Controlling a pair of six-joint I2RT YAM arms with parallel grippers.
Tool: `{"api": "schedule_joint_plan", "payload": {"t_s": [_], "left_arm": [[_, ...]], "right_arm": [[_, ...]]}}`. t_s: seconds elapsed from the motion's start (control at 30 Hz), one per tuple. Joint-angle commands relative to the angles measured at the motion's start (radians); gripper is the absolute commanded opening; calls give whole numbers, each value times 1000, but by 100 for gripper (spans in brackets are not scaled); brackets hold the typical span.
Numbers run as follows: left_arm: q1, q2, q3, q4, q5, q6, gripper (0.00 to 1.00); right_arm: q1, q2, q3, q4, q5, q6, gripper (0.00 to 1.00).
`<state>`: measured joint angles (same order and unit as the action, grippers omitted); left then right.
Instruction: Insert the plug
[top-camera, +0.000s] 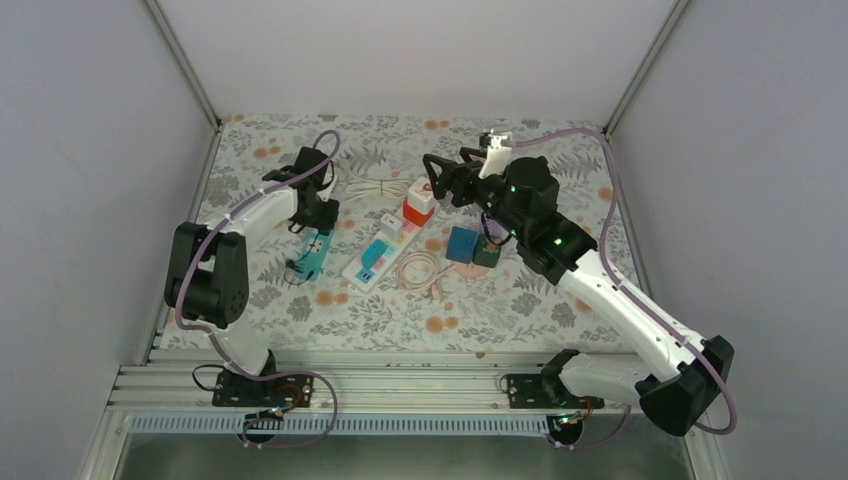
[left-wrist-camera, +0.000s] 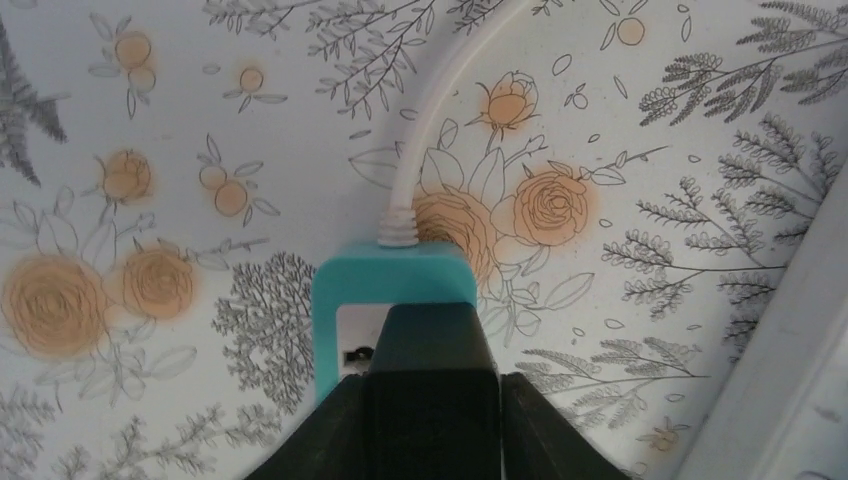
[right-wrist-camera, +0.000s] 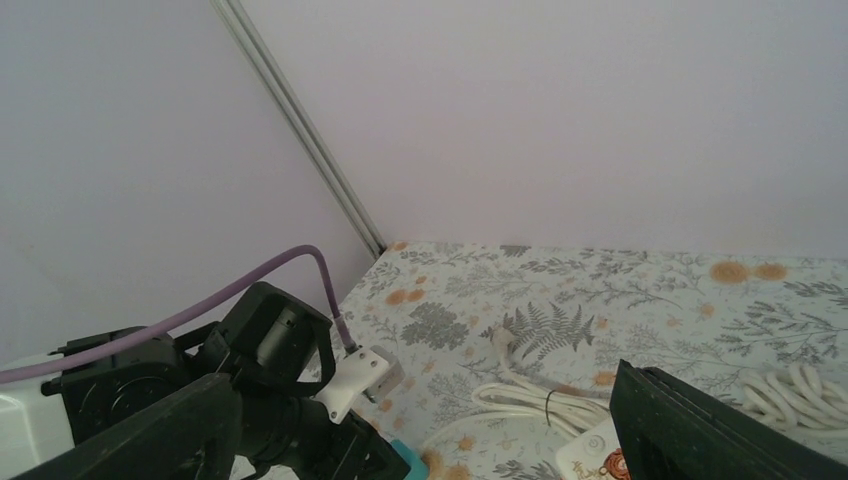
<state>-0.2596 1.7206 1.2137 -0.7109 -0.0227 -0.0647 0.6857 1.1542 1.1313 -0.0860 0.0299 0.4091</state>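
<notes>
- Plug (top-camera: 312, 256), black, is showing in the top view over a teal power strip, at about 9 o'clock from the white power strip (top-camera: 383, 252). The left gripper (top-camera: 316, 222) is over it from above, jaws opening around its body.
- In the same view the white strip's long axis is running from 7 o'clock to 1 o'clock. The teal strip is lying roughly parallel to it, near but apart, with bare cloth (top-camera: 560, 160) between them. As I judge it, the coming move is to let go of the plug at the teal strip, and the left arm is the nearer one.
- The right gripper (top-camera: 438, 180) is hovering at the strip's far end, spread wide and holding nothing, just beside a red and white adapter (top-camera: 418, 205). A blue block (top-camera: 461, 243) and a pink cable (top-camera: 424, 270) are lying at 3 to 4 o'clock from the strip.
- In the left wrist view the plug (left-wrist-camera: 393, 272) is filling the lower middle, between the fingers and over the teal strip. The teal strip's white cord (left-wrist-camera: 425, 150) is leaving toward 12 o'clock. I cannot tell whether the plug is touching the strip, and the pins are hidden.
- In the right wrist view the two fingers (right-wrist-camera: 720, 430) are standing far apart at 7 and 5 o'clock, with nothing gripped between them. The left arm (right-wrist-camera: 270, 340) is showing at 8 o'clock and a coiled cord (right-wrist-camera: 530, 400) at 5 o'clock. A teal sliver at 6 o'clock is probably the teal strip.
</notes>
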Motion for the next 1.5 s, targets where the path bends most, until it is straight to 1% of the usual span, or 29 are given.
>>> {"api": "schedule_joint_plan", "payload": {"t_s": [0.0,0.13,0.17,0.2,0.23,0.37,0.43,0.53,0.57,0.7,0.77,0.9,0.93,0.97,1.07,1.17,1.27,1.37,1.47], "left_arm": [[-5,49,-3,-33,2,-32,42],[-5,-12,15,-17,23,-34,64],[-6,-32,24,-15,24,-37,76],[-6,-52,33,-16,25,-39,92],[-6,-75,41,-13,27,-41,99],[-5,-209,48,26,23,-56,100],[-3,-286,28,61,-64,-82,100],[-3,-416,-44,131,-257,-90,100],[-1,-467,-70,149,-291,-87,100],[6,-670,-175,249,-317,-71,100],[9,-779,-200,273,-333,-75,100],[10,-970,-268,311,-415,-93,100],[9,-1088,-319,341,-453,-97,100],[9,-1155,-337,355,-461,-91,100],[8,-1286,-385,375,-455,-76,100],[8,-1384,-404,372,-446,-60,100],[9,-1452,-398,360,-462,-58,100],[8,-1482,-386,354,-478,-42,100],[10,-1481,-368,343,-485,-32,100]], "right_arm": [[-10,-35,-11,-15,76,-12,95],[-16,-48,-9,-64,136,-11,95],[-18,-52,-9,-81,154,-12,95],[-19,-58,-8,-101,173,-12,95],[-21,-61,-11,-125,193,-15,95],[-39,-90,-31,-215,293,-22,96],[-54,-109,-50,-251,338,-41,96],[-77,-156,-71,-328,473,-81,98],[-85,-179,-83,-354,513,-81,98],[-105,-294,-150,-399,605,-76,100],[-107,-346,-166,-427,643,-53,100],[-107,-450,-180,-473,717,-18,100],[-107,-528,-183,-501,781,2,100],[-107,-558,-181,-517,809,15,100],[-107,-666,-178,-537,855,29,100],[-107,-766,-175,-547,875,33,100],[-106,-827,-166,-557,886,28,100],[-107,-840,-152,-574,898,28,100],[-107,-836,-149,-582,898,32,100]]}}
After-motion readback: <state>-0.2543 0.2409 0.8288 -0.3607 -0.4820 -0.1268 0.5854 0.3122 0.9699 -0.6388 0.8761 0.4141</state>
